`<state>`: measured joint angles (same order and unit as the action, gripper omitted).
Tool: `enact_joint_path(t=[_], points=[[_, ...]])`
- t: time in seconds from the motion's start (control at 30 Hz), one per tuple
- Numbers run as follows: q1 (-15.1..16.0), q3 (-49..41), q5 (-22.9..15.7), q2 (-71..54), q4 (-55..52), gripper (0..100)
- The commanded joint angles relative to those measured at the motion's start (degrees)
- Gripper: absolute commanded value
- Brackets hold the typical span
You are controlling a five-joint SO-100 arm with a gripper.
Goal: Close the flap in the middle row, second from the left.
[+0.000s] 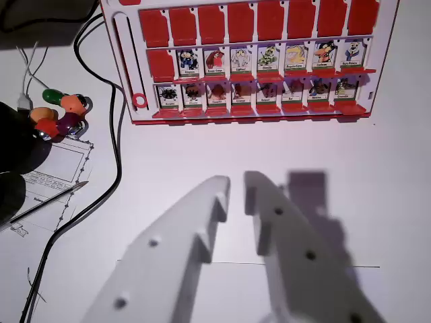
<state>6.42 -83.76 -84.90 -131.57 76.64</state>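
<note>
A red flap-board game (252, 114) lies on the white table at the top of the wrist view. Its top row shows only red flap backs. In the middle row the leftmost flap (160, 65) is down and red. The second flap from the left (188, 60) stands up showing a character card, as do the others to its right. Every bottom-row flap (256, 91) shows its card. My white gripper (237, 183) hovers over bare table well below the board, its fingers a narrow gap apart with nothing between them.
A black cable (118, 134) runs down the left side beside the board. A small colourful toy figure (64, 111), a printed paper sheet (57, 165) and a pen (47, 202) lie at the left. A dark object (13, 151) fills the left edge.
</note>
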Motion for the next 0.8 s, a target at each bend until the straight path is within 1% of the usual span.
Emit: enact_joint_path(t=[0.0,0.13,0.23,0.37,0.53,0.77], points=[[0.26,5.19,0.09,-1.85,0.18,2],[0.35,5.36,0.35,-1.32,0.26,2],[0.44,7.21,1.58,1.41,0.97,2],[0.7,14.15,3.25,7.29,4.22,2],[0.7,21.36,4.22,14.06,4.57,2],[1.41,27.95,6.77,23.73,4.48,2]])
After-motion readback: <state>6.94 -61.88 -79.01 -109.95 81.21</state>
